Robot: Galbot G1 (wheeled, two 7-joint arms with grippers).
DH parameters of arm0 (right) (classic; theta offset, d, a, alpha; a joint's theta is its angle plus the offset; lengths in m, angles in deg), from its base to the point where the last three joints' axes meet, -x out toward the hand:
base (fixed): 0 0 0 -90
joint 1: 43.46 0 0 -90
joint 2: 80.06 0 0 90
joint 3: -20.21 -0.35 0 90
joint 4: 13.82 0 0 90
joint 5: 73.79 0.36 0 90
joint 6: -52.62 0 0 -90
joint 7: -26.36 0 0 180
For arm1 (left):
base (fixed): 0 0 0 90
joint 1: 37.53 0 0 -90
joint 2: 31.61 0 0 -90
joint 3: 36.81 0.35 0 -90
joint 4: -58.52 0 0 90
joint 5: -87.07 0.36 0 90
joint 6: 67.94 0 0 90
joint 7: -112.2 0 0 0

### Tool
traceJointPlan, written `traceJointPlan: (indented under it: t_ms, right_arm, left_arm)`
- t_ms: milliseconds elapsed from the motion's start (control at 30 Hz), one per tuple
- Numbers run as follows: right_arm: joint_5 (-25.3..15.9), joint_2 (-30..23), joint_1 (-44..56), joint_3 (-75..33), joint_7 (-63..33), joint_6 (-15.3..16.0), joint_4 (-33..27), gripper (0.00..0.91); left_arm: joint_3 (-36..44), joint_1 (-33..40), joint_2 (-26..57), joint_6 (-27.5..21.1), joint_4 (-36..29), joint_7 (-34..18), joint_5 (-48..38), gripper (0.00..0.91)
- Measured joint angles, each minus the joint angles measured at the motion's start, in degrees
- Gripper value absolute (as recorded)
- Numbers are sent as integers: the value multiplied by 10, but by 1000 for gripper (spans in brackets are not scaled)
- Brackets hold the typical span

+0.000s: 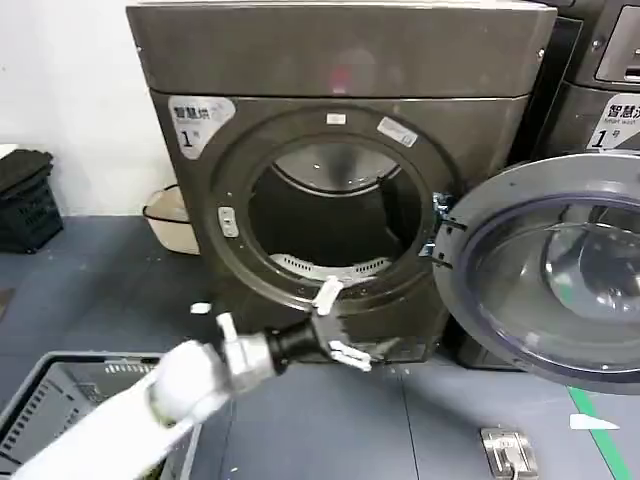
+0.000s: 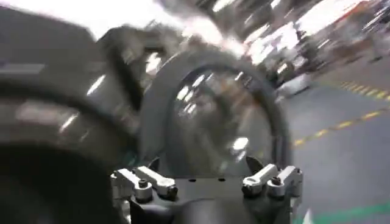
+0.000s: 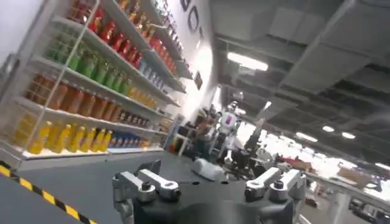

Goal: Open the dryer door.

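Left gripper (image 1: pixel 336 325) sits low in front of the drum opening (image 1: pixel 335 215), fingers spread, gripping nothing. Dryer door (image 1: pixel 550 270) is swung wide to its right, hinge side nearest. Right gripper (image 3: pixel 207 185), fingers apart, points at shelves (image 3: pixel 91 79).

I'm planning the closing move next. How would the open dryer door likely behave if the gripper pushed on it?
The dryer door hangs from a hinge on the drum opening's right, so it would probably swing, not slide. Its thick rim and glass suggest something rigid and fairly heavy. The curved glass looks smooth, so the open left gripper might slip there; the rim seems safer.
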Motion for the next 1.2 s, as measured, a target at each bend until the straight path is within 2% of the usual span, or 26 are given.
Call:
traceJointPlan:
  t_ms: [267,600,667,767,933,1200]
  right_arm:
    - [4,21,-20,16,2,8,15,907]
    - [3,42,-42,47,6,9,7,907]
    - [3,45,-44,52,6,9,4,907]
    - [2,48,-46,55,5,10,1,907]
    - [0,47,-48,55,-4,13,-2,907]
    - [-1,43,-43,43,-6,4,-15,907]
  left_arm:
    - [-139,-132,79,-130,-62,-92,-83,907]
    - [-349,-287,62,-343,-93,-246,-246,907]
    - [-391,-317,56,-373,-93,-272,-278,907]
    - [-455,-359,51,-391,-87,-315,-338,907]
    - [-544,-412,52,-391,-67,-408,-465,907]
    - [-594,-439,67,-391,-26,-603,-736,907]
